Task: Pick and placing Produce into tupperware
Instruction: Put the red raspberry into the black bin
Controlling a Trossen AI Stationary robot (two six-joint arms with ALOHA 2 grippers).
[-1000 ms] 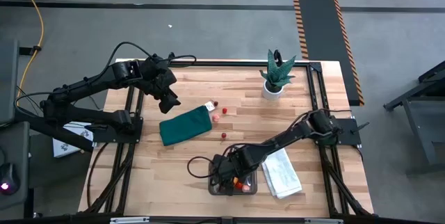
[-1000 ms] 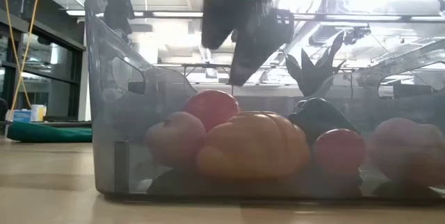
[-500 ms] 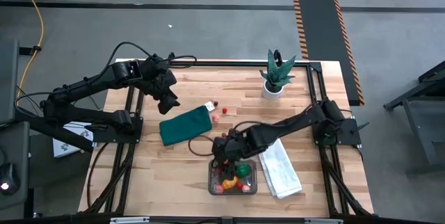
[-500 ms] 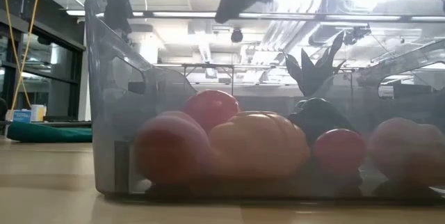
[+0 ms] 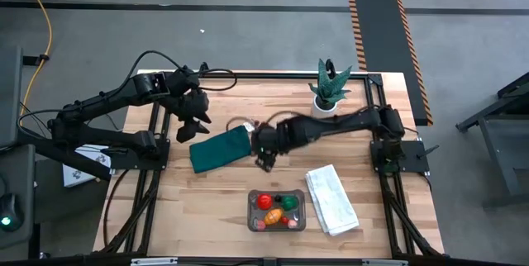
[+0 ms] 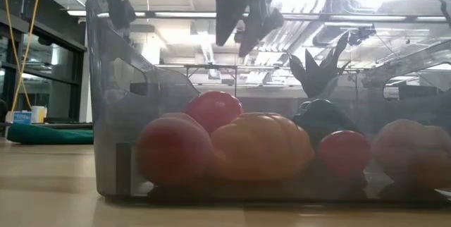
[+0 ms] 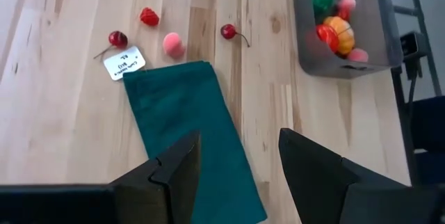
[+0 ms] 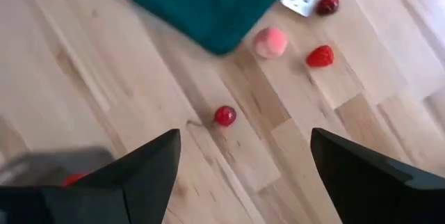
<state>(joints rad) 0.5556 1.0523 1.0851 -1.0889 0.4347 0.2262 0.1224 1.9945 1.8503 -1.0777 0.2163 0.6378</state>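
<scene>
The tupperware [image 5: 277,210], clear grey, stands near the table's front edge and holds several pieces of produce, among them an orange pumpkin [image 6: 261,146] and a red tomato [image 6: 215,107]. Loose produce lies by the dark green cloth [image 5: 219,149]: a cherry [image 8: 224,115], a pink peach [image 8: 270,42], a strawberry [image 8: 320,56] and a dark cherry [image 8: 327,4]. My right gripper [image 8: 243,147] hangs open above the table just short of the cherry, pointing down, with nothing in it. My left gripper [image 7: 240,154] hangs open and empty over the cloth's far-left end [image 5: 188,130].
A folded white towel [image 5: 331,198] lies right of the tupperware. A spiky green plant in a white pot [image 5: 329,91] stands at the far edge. A white tag [image 7: 124,62] lies at the cloth's corner. Bare wood stretches left of the tupperware.
My right gripper has risen out of the tupperware and swung toward the table's far edge, ending above the loose cherry beside the green cloth, still open. A pink piece in the tupperware has settled toward its wall. My left gripper has rolled at the wrist in place.
</scene>
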